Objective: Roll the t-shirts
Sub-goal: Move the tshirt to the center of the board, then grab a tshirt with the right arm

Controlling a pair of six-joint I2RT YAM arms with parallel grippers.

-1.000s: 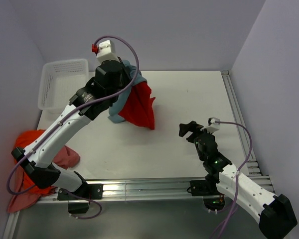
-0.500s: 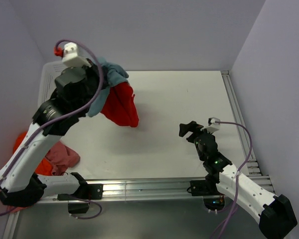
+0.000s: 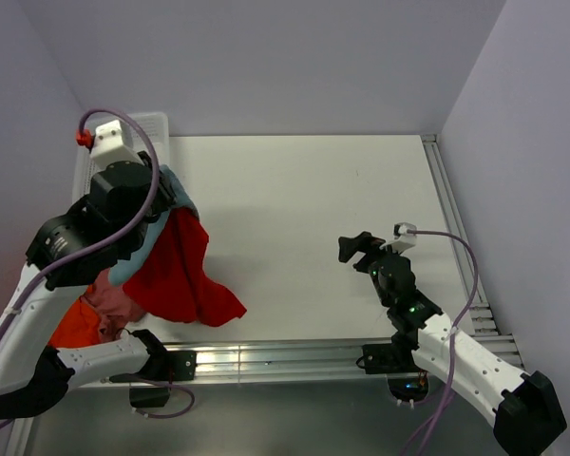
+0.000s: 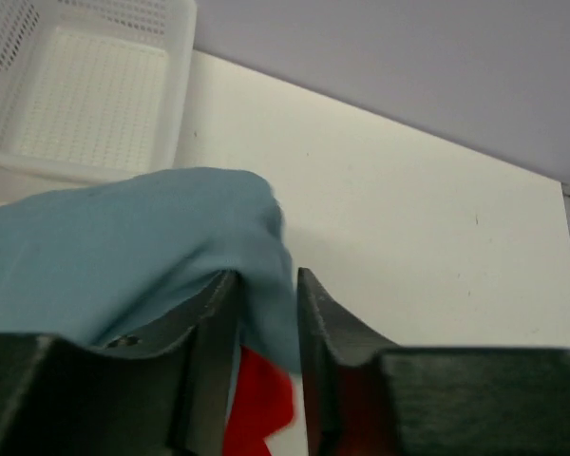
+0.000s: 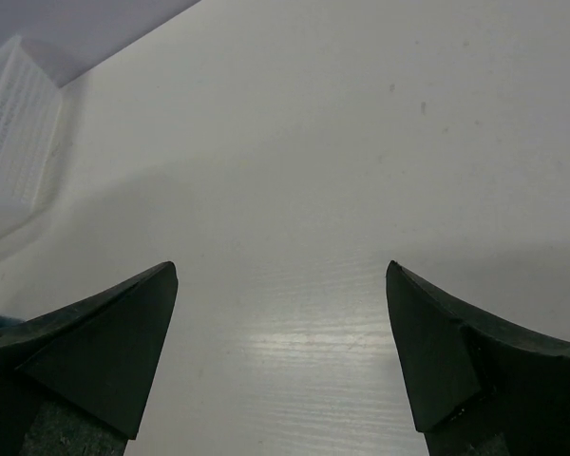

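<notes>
Opening around the blue-grey t-shirt [image 4: 142, 237], red t-shirt [image 3: 180, 275] hanging with it, the left gripper [image 4: 266, 277] holds them aloft over the table's [image 3: 313, 190] left side while the right gripper [image 5: 280, 275] hovers spread and empty, so no shirt looks rolled yet.

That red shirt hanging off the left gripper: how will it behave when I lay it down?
Probably very floppy: the red t-shirt hangs in loose folds below the left gripper, so it should crumple rather than lie flat. It may also slip free, since the jaws are opening around the blue-grey t-shirt, not clearly the red one.
</notes>
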